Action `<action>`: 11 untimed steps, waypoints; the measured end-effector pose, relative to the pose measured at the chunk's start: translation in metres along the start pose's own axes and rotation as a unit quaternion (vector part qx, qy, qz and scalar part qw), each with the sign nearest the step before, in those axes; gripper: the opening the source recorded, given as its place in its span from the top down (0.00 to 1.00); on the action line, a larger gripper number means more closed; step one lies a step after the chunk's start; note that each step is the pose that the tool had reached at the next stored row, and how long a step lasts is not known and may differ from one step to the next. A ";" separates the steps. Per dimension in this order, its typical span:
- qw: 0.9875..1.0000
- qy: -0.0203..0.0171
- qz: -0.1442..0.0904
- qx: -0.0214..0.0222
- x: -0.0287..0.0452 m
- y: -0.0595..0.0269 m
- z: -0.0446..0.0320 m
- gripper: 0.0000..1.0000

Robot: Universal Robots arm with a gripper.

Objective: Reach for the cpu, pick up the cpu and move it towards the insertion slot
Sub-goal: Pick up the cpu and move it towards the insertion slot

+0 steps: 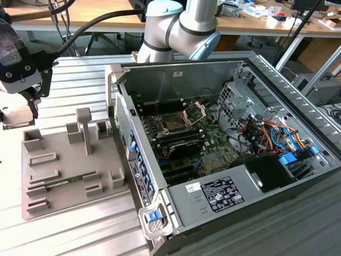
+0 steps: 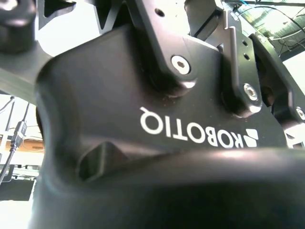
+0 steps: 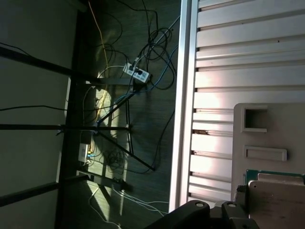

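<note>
Silvery cpu (image 1: 17, 117) is held above the table by a corner of the grey tray (image 1: 69, 176), between the tool's part-open fingers, insertion slot (image 1: 176, 124) well apart in the open case (image 1: 277, 213); best to keep the tool square to the chip, edges only, no tilt.

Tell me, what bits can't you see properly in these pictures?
The hand: cut off by the exterior view's left edge.
The cpu: cut off by the picture's edge in the first wrist view.
The insertion slot: too small in the exterior view to see inside.
</note>
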State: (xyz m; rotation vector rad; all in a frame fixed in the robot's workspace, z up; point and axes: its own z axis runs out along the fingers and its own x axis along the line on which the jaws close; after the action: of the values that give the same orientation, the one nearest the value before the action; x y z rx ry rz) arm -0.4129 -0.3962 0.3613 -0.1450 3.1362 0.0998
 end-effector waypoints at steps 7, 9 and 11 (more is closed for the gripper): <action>1.000 0.000 0.000 0.000 0.0000 0.0001 -0.0020 0.46; 1.000 0.000 0.000 0.000 0.0000 0.0002 -0.0025 0.46; 1.000 0.000 0.000 0.000 0.0000 0.0002 -0.0031 0.46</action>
State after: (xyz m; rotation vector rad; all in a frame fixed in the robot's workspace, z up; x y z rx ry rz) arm -0.4129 -0.3962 0.3644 -0.1451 3.1361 0.0998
